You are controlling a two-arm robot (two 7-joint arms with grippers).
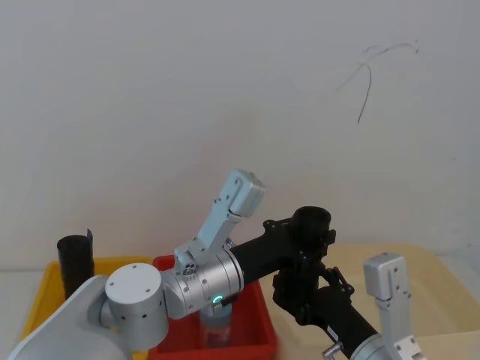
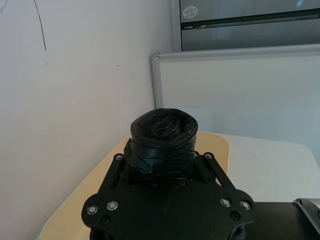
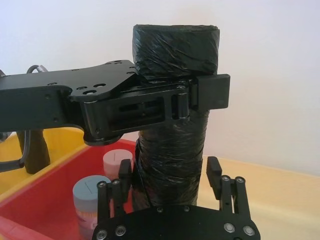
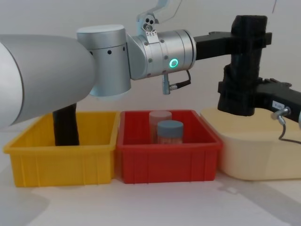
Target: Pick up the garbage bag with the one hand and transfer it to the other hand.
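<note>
The garbage bag (image 3: 172,150) is a black lumpy roll held upright in the air, right of the red bin. My left gripper (image 3: 175,95) reaches across from the left and is shut on the roll just below its top (image 2: 162,130). In the chest view the left gripper (image 4: 249,40) holds the bag (image 4: 247,56) high. My right gripper (image 3: 170,175) comes in from below and right, open, with one finger on each side of the roll's lower part and a narrow gap showing. The chest view places the right gripper (image 4: 237,96) under the left one.
A red bin (image 4: 169,150) below holds two capped jars (image 4: 169,132). Left of it a yellow bin (image 4: 61,155) holds another black roll (image 4: 66,125). A pale cream bin stands under the right gripper. The wall is close behind.
</note>
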